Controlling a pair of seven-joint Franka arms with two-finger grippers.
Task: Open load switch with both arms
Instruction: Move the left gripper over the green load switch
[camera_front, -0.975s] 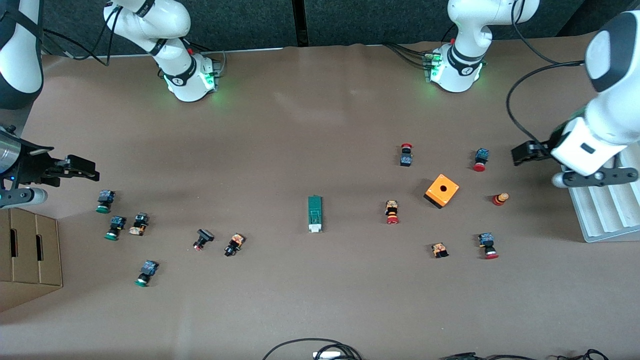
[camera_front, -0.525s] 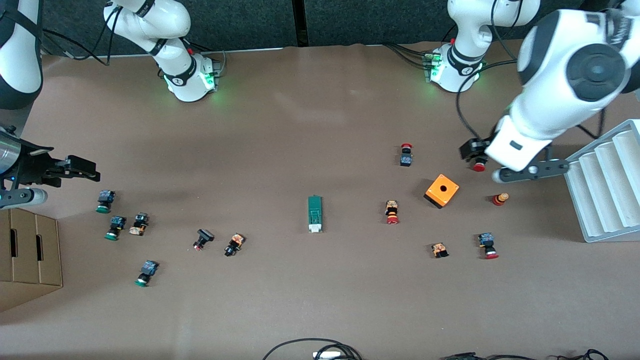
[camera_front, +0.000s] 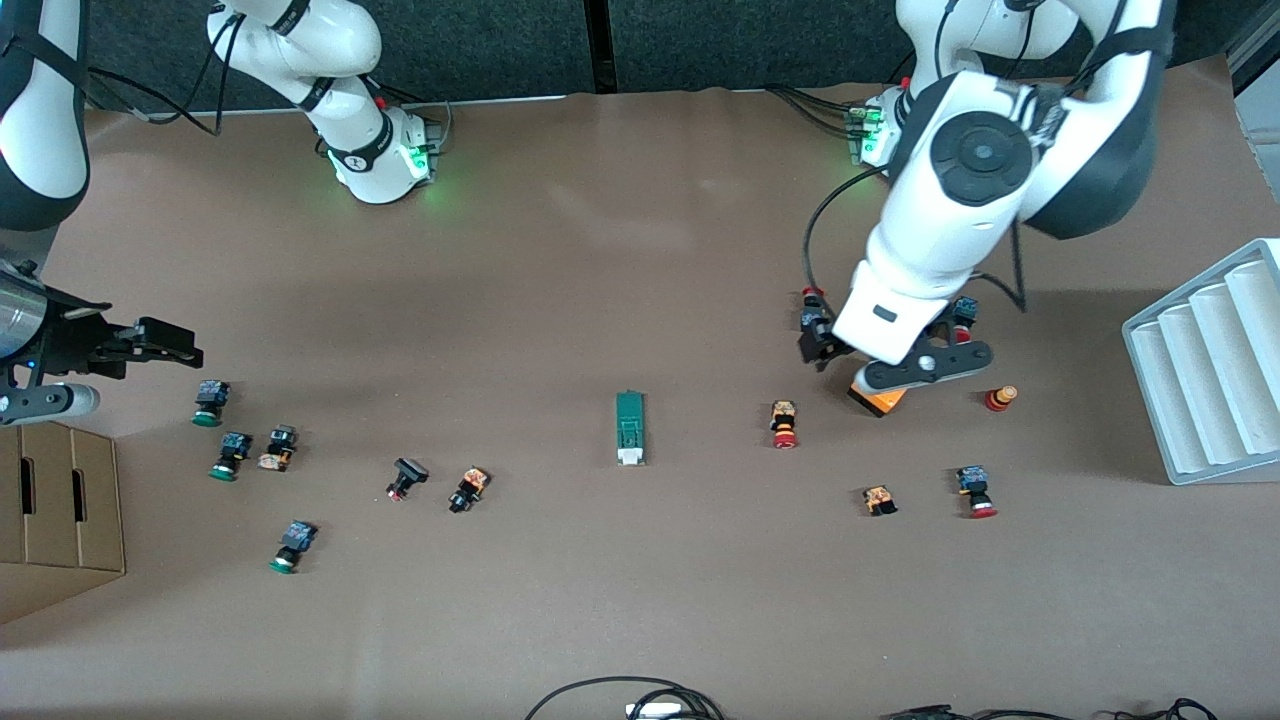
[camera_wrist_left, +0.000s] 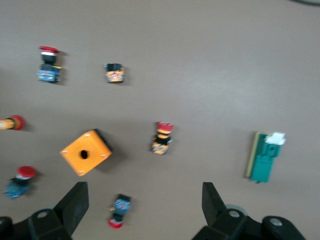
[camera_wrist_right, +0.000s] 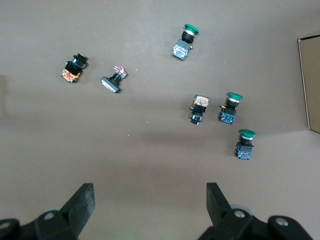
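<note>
Even overhead light gives you a soft, dim brown table (camera_front: 640, 600); broad faint shadows lie under both arms. Green base lamps (camera_front: 420, 160) tint the paper. Your left wrist view is motion-blurred; the right wrist view is sharper.

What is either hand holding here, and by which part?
Nothing is held. The left hand is open above the orange cube box; the right hand is open at its table end. The dark-green load switch lies untouched.

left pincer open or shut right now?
Open. In the left wrist view the left pincer shows its two fingers spread wide with a small red-capped blue switch on the table between them, holding nothing, over the orange box.
</note>
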